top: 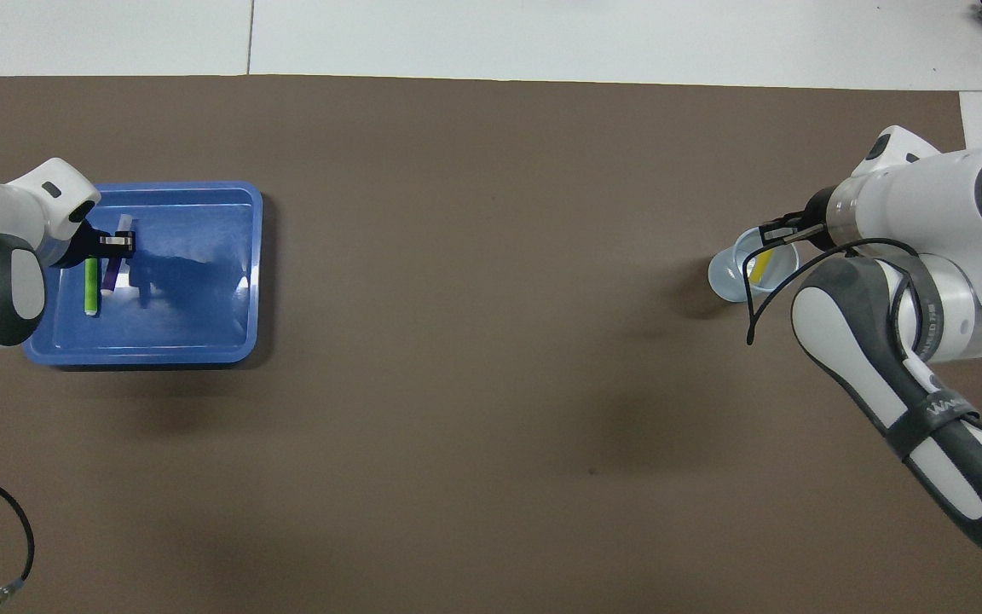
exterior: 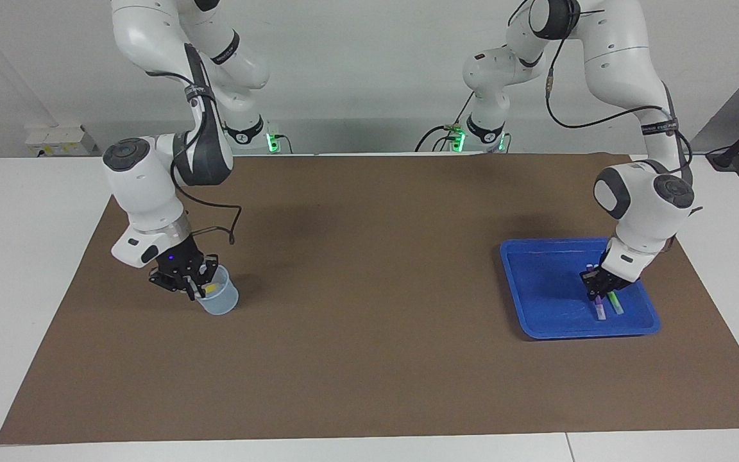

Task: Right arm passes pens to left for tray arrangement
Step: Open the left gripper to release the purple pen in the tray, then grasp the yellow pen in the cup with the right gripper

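Right gripper [exterior: 195, 287] clamped on yellow pen [exterior: 213, 290] inside cup [exterior: 219, 301]. Left gripper [exterior: 600, 290] (low in tray [exterior: 536, 289]) grips purple pen [exterior: 600, 309]; green pen [exterior: 616, 303] lies just beside.

Lab: two robot arms [exterior: 151, 192], papered table [exterior: 369, 289].

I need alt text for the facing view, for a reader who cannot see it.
The right gripper is shut on the yellow pen in a translucent cup, while the left gripper is shut on the purple pen in the blue tray. The green pen lies beside it.
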You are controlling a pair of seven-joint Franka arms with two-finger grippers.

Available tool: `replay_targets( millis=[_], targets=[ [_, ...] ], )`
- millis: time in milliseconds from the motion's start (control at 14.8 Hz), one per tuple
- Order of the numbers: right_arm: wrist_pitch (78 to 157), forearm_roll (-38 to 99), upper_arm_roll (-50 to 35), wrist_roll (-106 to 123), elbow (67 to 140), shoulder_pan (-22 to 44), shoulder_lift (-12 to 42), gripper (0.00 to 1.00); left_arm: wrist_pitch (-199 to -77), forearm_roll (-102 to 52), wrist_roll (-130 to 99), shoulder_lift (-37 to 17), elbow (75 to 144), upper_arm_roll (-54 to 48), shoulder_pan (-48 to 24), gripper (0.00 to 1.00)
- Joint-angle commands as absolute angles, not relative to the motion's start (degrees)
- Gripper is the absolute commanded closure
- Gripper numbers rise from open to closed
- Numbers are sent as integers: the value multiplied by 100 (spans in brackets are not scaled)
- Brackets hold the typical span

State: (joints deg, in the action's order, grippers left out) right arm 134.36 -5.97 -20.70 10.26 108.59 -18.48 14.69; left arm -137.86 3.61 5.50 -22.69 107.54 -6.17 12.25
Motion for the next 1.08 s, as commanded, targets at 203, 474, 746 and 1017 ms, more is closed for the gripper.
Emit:
replay_targets(
  millis=[203,474,746,1017],
  targets=[
    [12395,-642,-2180,940,10346,-1925,871,100,-13957,422,536,-2259,10854,-668,1213,100],
    [11446,-598,-2232,888,9503,-1846,660,100,-14027,413,527,-2250,10916,-659,1222,72],
    [10995,43,-2390,468,8974,-1846,624,100,-14045,404,519,-2241,10960,-659,1213,0],
    [11118,552,-2619,-1164,8974,-1846,624,100,-13519,404,379,-2171,10776,-677,1204,0]
  ],
)
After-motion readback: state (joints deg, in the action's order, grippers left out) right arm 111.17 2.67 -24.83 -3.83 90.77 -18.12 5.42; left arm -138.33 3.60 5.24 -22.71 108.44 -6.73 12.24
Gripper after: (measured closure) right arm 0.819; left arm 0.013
